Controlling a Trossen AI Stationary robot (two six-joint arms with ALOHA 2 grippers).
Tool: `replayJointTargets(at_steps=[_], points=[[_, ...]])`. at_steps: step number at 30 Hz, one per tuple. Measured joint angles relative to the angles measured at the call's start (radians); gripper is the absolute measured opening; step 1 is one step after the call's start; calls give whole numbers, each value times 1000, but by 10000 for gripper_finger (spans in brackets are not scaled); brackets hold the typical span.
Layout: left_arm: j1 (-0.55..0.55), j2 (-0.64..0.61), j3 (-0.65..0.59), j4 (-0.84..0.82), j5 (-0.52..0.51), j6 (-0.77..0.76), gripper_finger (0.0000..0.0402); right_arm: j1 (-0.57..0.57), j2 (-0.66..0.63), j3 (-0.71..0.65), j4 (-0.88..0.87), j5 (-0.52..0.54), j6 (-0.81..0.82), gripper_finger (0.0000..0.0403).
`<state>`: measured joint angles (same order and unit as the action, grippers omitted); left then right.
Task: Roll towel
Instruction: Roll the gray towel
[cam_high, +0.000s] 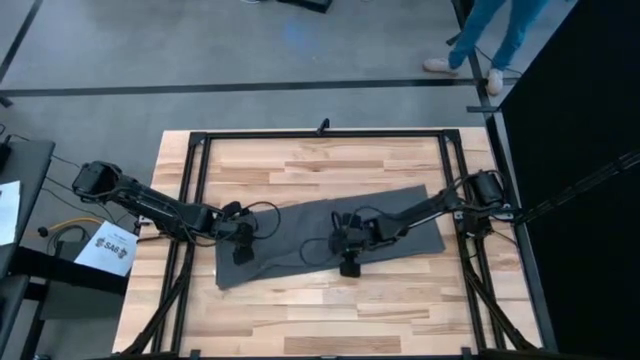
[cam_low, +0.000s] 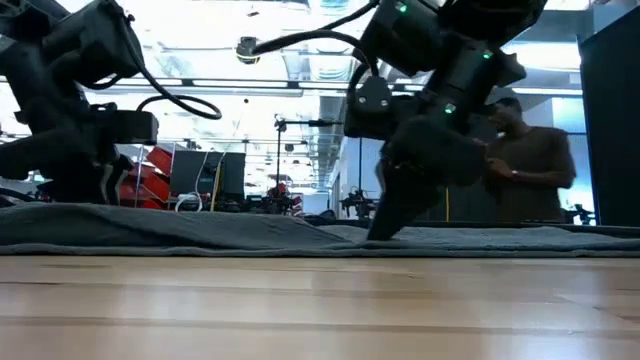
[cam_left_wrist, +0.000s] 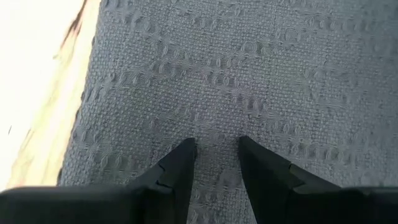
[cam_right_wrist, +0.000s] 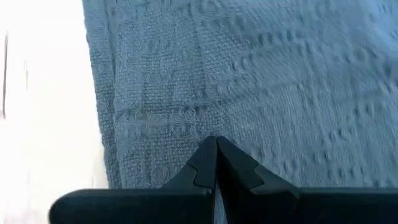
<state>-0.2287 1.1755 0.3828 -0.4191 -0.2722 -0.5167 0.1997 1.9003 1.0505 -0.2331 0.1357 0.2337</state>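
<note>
1. My right gripper (cam_right_wrist: 216, 163) has its fingers pressed together, tips down on the towel (cam_high: 330, 235) near its front edge.
2. My left gripper (cam_left_wrist: 214, 163) stands slightly parted over the towel's left end.
3. One towel lies flat mid-bench, long axis left to right, slightly slanted; both grippers sit directly over it.
4. Rolling would likely start from an end, where my left gripper is nearer.

Grey floor (cam_high: 200, 50), possibly concrete.
</note>
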Motion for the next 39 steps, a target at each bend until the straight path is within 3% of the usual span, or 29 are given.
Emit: replayJointTargets(at_steps=[16,29,39], points=[[2,-67,-8,-27,43,22,114,88,-55,-16,-85,-14,76,0],[1,-98,-9,-14,141,81,114,115,1,-13,50,-9,84,0],[1,-106,50,-51,190,76,114,129,-111,-14,-79,31,99,0]])
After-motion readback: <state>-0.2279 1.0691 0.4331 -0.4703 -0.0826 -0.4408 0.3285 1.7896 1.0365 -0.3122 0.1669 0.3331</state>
